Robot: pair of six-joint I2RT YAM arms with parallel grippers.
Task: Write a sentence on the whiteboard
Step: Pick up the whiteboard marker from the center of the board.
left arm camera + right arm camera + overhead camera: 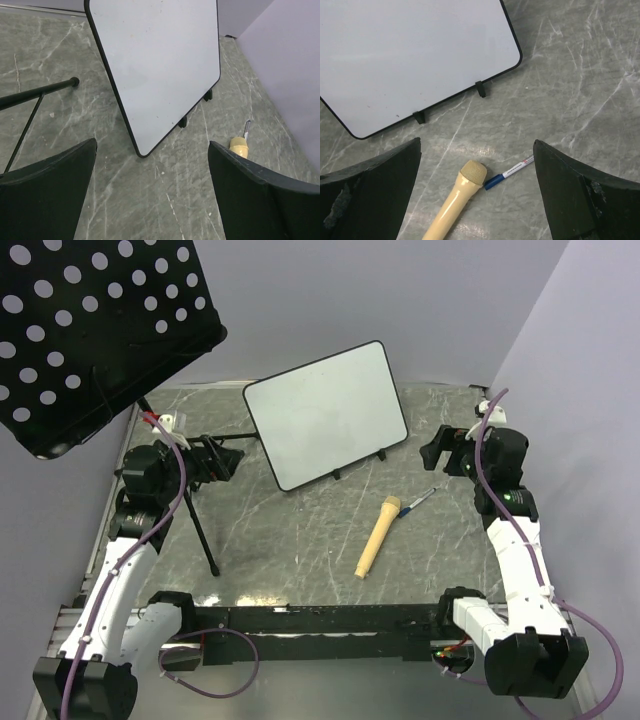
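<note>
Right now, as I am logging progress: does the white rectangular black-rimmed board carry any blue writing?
No, the white rectangular board shows a blank face in the right wrist view, with only faint specks.

I am looking down from my top camera, high up behind the arms, and seeing the whole table (pixel 300 530). My left wrist camera is peeking out between its own fingers (pixel 45 200) at the whiteboard (pixel 160 60) from close by. My right one is doing the same (even closer), and both are also catching the yellow microphone (pixel 455 200).
</note>
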